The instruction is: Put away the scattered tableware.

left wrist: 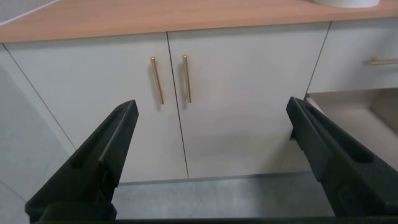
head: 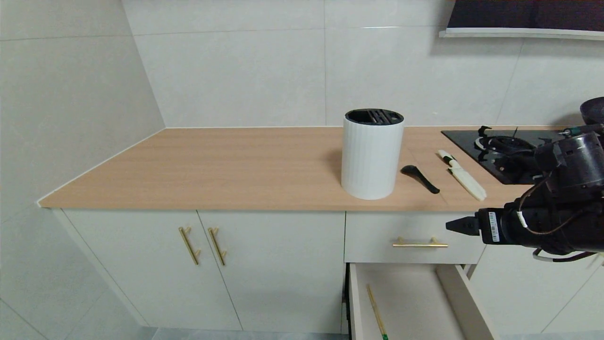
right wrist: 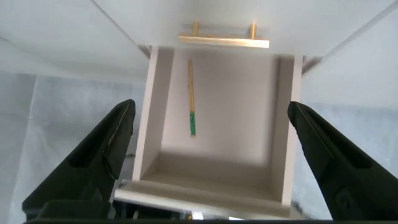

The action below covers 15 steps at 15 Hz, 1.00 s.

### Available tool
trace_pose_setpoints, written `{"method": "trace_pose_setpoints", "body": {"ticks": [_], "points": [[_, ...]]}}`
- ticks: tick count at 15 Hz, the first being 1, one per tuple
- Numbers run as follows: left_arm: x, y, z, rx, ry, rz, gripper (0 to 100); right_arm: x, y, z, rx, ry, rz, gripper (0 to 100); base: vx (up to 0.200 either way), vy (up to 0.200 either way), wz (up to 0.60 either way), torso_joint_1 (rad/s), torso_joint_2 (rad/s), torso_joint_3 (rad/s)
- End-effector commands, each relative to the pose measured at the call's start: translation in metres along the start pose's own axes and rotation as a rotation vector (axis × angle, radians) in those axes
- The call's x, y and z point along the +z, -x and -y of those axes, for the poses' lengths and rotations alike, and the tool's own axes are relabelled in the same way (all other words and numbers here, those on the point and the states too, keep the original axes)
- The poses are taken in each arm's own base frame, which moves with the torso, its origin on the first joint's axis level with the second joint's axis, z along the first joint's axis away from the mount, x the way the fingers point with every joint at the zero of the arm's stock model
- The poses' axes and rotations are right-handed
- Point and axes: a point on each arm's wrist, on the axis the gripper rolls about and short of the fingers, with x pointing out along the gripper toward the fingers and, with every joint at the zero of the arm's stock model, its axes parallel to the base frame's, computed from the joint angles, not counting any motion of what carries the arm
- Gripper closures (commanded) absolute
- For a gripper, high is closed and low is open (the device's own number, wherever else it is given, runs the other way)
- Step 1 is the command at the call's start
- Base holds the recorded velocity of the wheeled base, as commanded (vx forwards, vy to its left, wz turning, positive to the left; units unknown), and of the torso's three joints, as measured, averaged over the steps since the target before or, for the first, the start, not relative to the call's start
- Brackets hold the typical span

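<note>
Right pincer (right wrist: 210,106) is hanging spread wide, gripping nothing, straight above the open drawer (right wrist: 249,124) where chopsticks (right wrist: 192,99) are lying. The black spoon (head: 419,178) and white knife (head: 461,174) are sitting higher up and beyond it on the worktop (head: 236,165), both slanting with their near ends pointing back toward it. I'm guessing it's needing to clear the worktop's front lip first. The white holder (head: 372,160) is crowding the spoon's far side. Left pincer (left wrist: 211,106), also spread, is hanging well off by the cabinet doors (left wrist: 174,124).

Left tool (left wrist: 211,104), right tool (right wrist: 211,107): jaws apart.
</note>
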Motion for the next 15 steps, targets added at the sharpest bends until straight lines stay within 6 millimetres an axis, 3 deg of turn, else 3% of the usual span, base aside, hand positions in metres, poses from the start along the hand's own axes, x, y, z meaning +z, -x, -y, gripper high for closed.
{"method": "trace_pose_setpoints", "body": {"ticks": [1, 5, 9, 11, 15], "points": [[0.0, 0.0, 0.0, 0.0, 0.0, -0.002, 0, 0.004, -0.019, 0.0, -0.007, 0.0, 0.022, 0, 0.0, 0.0, 0.0, 0.027, -0.05, -0.032], [0.0, 0.0, 0.0, 0.0, 0.0, -0.002, 0, 0.042, -0.08, 0.028, 0.032, 0.114, 0.187, 0, 0.0, 0.0, 0.0, 0.0, 0.0, 0.0], [0.0, 0.0, 0.0, 0.0, 0.0, -0.002, 0, 0.073, -0.143, 0.048, 0.049, 0.167, 0.227, 0, 0.0, 0.0, 0.0, 0.0, 0.0, 0.0], [0.0, 0.0, 0.0, 0.0, 0.0, -0.002, 0, 0.076, -0.157, 0.048, 0.059, 0.179, 0.233, 0, 0.0, 0.0, 0.0, 0.0, 0.0, 0.0], [0.0, 0.0, 0.0, 0.0, 0.002, 0.0, 0, 0.064, -0.18, 0.053, 0.089, 0.201, 0.211, 0, 0.0, 0.0, 0.0, 0.0, 0.0, 0.0]]}}
